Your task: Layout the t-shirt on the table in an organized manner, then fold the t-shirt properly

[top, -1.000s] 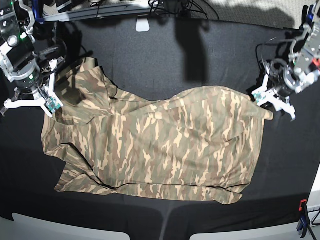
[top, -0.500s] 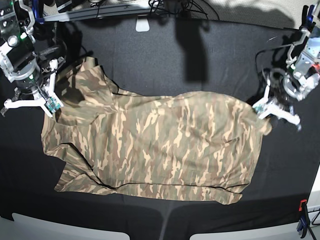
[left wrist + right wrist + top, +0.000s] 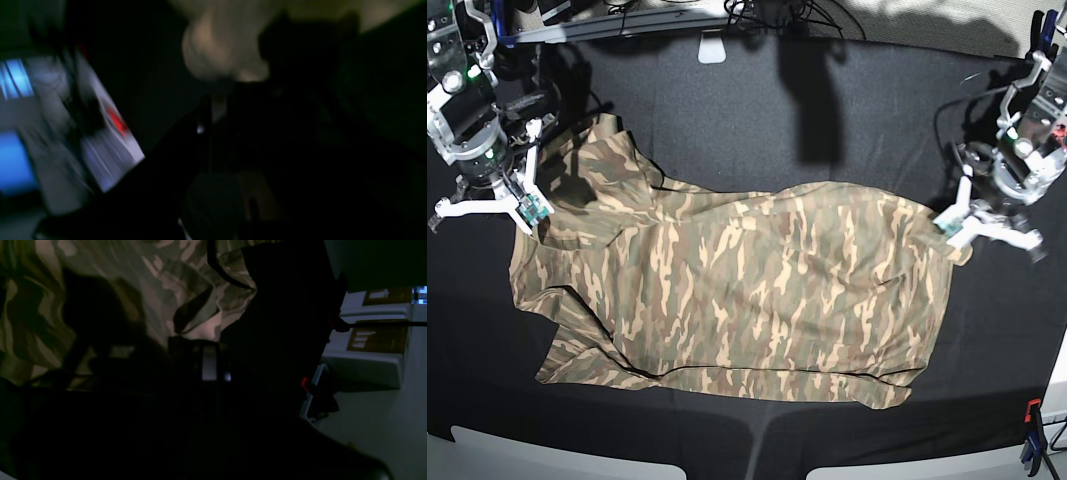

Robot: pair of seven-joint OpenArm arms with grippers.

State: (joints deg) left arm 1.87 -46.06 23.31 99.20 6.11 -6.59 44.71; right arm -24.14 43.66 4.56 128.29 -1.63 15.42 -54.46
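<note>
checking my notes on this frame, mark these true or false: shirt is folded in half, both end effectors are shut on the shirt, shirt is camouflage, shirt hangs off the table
1. The shirt is folded in half: false, it lies spread out but rumpled.
2. Left end effector and right end effector each pinch a shirt edge: true.
3. The shirt is camouflage: true.
4. The shirt hangs off the table: false, it lies wholly on the black surface.
</note>
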